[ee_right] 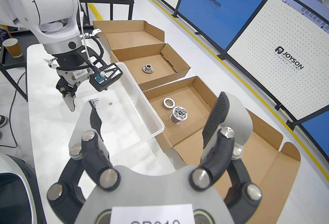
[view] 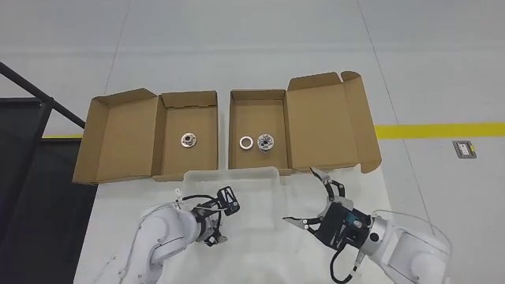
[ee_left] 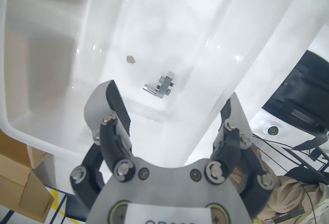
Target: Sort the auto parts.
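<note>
- The left gripper [ee_left: 171,90], at 7 o'clock in the top view, points into the white tray [ee_left: 38,68], with its jaws wide apart and empty.
- An L-shaped bracket [ee_left: 159,87] lies on the tray floor.
- The right gripper [ee_right: 157,99], at 5 o'clock, is spread wide and holds nothing.
- At the tray's 12 o'clock, the left box [view: 188,114] holds a flanged part [view: 188,140].
- The right box [view: 256,114] holds a ring [view: 246,142] and a hub [view: 266,141].

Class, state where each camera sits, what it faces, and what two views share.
Top: overhead, looking down on tray, boxes; both arms show.
Left wrist: on left arm, looking into tray at bracket; left hand shows.
Right wrist: on right arm, facing boxes; right hand, left arm show.
Shared: both wrist views show the bracket.
</note>
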Robot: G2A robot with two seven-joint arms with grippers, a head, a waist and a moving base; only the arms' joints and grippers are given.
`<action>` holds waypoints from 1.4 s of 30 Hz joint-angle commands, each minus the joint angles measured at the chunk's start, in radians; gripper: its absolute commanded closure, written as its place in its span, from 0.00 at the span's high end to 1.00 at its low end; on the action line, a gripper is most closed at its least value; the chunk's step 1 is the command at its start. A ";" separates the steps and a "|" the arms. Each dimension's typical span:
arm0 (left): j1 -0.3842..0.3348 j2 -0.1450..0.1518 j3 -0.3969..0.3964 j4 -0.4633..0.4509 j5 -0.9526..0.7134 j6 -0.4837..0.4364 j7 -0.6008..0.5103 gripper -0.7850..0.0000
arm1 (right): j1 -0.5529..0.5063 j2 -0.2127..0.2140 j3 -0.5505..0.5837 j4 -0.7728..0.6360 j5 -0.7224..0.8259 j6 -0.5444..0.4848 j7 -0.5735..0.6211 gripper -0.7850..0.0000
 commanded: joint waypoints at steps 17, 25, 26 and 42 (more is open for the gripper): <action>-0.061 0.052 -0.093 -0.030 -0.371 -0.014 -0.022 0.83 | 0.000 0.000 0.000 0.000 0.000 0.000 0.000 1.00; -0.092 0.045 -0.002 -0.013 -0.145 0.096 -0.005 0.71 | 0.000 0.000 0.000 0.000 0.000 0.000 0.000 1.00; -0.102 0.041 0.022 0.004 -0.127 0.100 -0.006 0.67 | 0.000 0.000 0.000 0.000 0.000 0.000 0.000 1.00; -0.216 0.002 0.228 0.180 -0.014 0.034 -0.069 0.56 | 0.000 0.000 0.000 0.000 0.000 0.000 0.000 1.00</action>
